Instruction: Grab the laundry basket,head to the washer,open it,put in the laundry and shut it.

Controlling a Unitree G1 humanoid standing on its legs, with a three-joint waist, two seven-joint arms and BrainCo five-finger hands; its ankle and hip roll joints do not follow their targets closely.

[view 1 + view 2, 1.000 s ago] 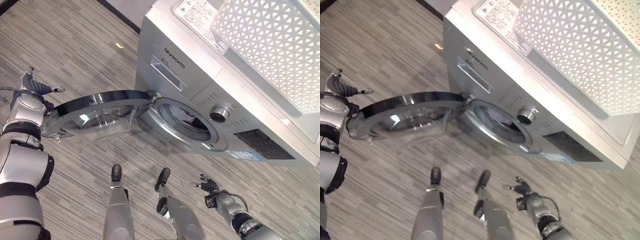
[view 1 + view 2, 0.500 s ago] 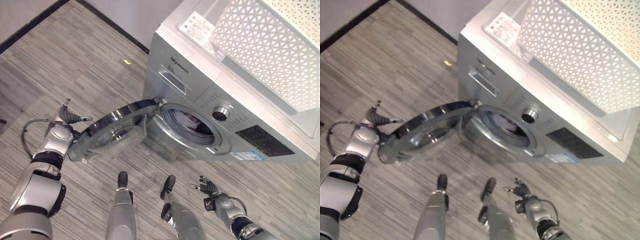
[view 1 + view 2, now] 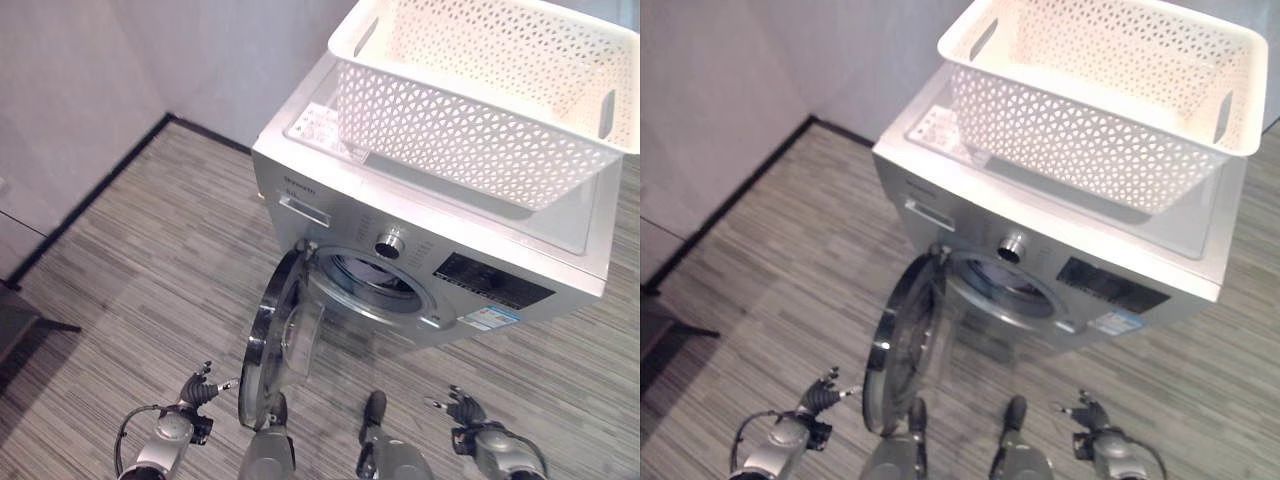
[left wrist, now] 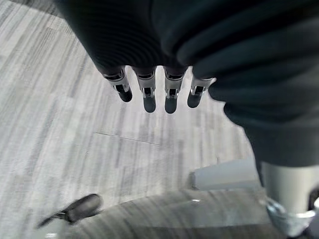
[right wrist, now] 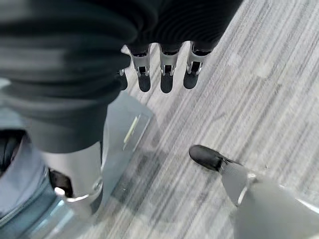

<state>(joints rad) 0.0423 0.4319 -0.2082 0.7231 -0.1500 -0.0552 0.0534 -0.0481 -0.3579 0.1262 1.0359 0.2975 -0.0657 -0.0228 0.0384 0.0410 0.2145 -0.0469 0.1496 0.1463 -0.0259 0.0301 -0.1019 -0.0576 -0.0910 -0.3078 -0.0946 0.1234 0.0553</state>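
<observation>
- The washer (image 3: 440, 250) is the landmark: a silver front-loading machine that stands on grey wood-grain floor (image 3: 150, 260) in the corner of a room, with a pale wall (image 3: 90, 70) behind it and to one side.
- A white perforated laundry basket (image 3: 480, 100) sits on top of the washer, upright, and covers most of the lid; from above its inside looks bare, with a handle slot cut in each end wall.
- The washer's round door (image 3: 275, 340) is swung out from the front, hinged on the robot's left side of the opening, and stands roughly edge-on to the head camera with its glass bowl facing the drum.
- The drum opening (image 3: 375, 285) is uncovered, just below the control knob (image 3: 388, 243) on the front panel; something pale shows dimly inside it, too dim to identify.
- The left hand (image 3: 200, 385) is low in front of the washer, just beside the outer edge of the door but apart from it; in its wrist view its fingers (image 4: 148, 97) hang straight over the floor and hold nothing.
- The right hand (image 3: 465, 410) is low in front of the washer's right side, well apart from the door; its fingers (image 5: 167, 79) are straight over the floor, with nothing in them.
</observation>
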